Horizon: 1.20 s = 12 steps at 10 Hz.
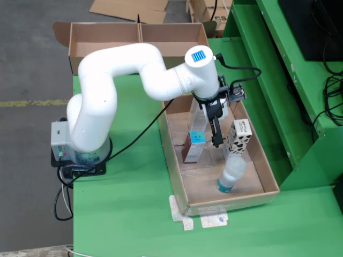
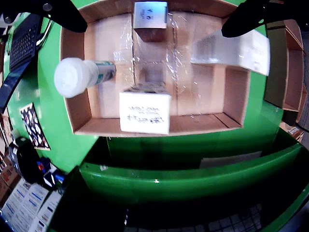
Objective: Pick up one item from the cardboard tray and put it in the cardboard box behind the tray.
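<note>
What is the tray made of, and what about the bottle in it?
The tray looks like brown cardboard: matte walls with raw cut edges, and shiny clear tape on its floor. The bottle looks like see-through plastic with a white cap, though glass cannot be ruled out.

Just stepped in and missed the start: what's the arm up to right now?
A white robot arm has its tool held above the cardboard tray on the green table. Upright boxes and a plastic bottle stand in the tray. The tool hangs between a tall carton and a patterned box, holding nothing. The cardboard box behind looks empty.
</note>
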Tool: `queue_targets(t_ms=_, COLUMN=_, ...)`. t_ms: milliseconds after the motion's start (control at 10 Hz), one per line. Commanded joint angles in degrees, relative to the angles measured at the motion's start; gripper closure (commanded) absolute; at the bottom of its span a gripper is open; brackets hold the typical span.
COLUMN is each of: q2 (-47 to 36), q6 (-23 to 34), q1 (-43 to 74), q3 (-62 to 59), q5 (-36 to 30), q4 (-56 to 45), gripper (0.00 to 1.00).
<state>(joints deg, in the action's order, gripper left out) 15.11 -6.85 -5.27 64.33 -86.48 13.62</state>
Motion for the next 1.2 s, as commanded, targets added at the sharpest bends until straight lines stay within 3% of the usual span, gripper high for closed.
queue_targets(t_ms=0, q2=-0.21, q6=0.25, q1=0.25, q3=-1.66, q5=-0.71, q4=0.46, gripper=0.0)
queue_targets(t_ms=1100, q2=-7.66, q6=-1.64, q1=-3.7, q3=20.04, q5=1.3, q4=12.24, gripper=0.0)
